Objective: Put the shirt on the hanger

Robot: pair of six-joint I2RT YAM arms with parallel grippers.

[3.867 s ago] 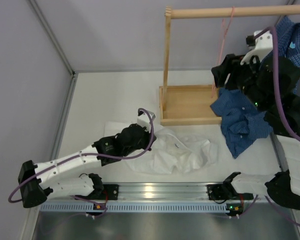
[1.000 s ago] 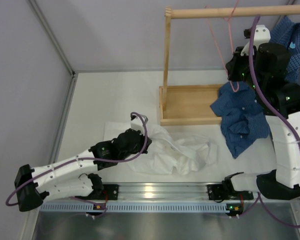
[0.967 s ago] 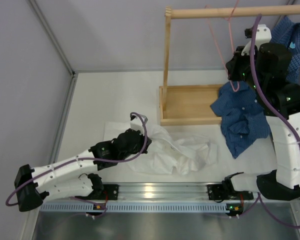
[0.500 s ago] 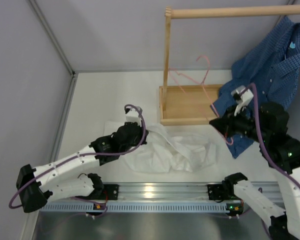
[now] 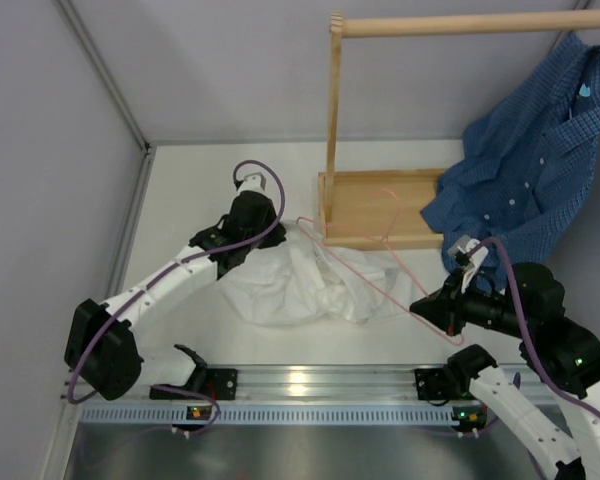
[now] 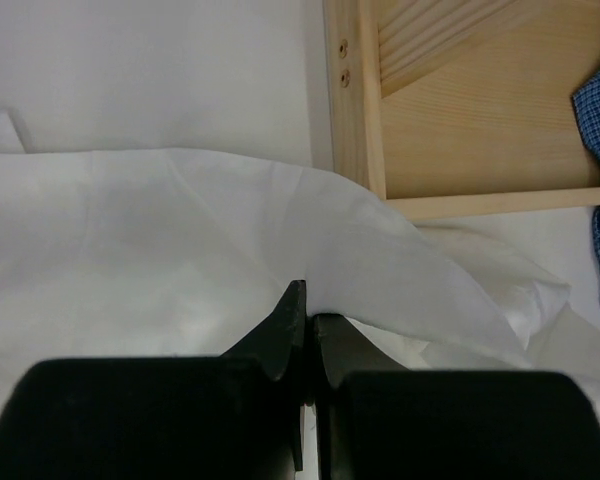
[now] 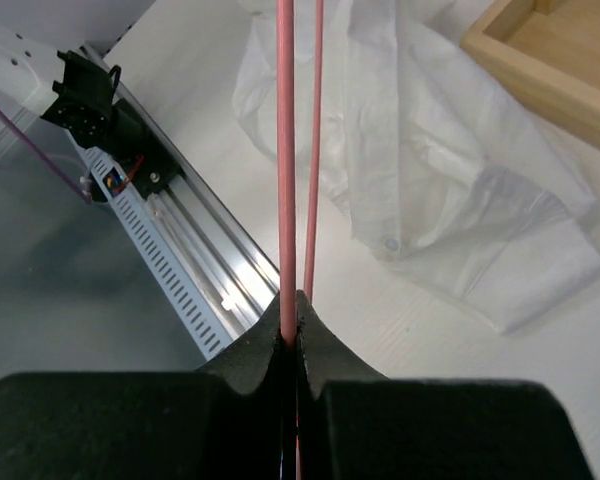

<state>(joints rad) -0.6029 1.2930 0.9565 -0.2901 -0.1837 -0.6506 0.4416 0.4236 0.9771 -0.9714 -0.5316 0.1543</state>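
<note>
Left pincer (image 6: 305, 305) pinches the shirt (image 6: 180, 240); right pincer (image 7: 292, 315) clamps the hanger (image 7: 285, 150), seemingly not yet threaded inside.

Arms (image 5: 165, 288) are clad in white shells with black joints, purple cables (image 5: 245, 164) looped alongside; left gripper (image 6: 305, 300) and right gripper (image 7: 291, 305) are moulded black.

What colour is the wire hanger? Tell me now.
Pink; the right wrist view shows the hanger best.

wooden frame (image 5: 360, 215) blocks behind shirt (image 5: 290, 285), bare table (image 5: 185, 195) open leftward
</note>
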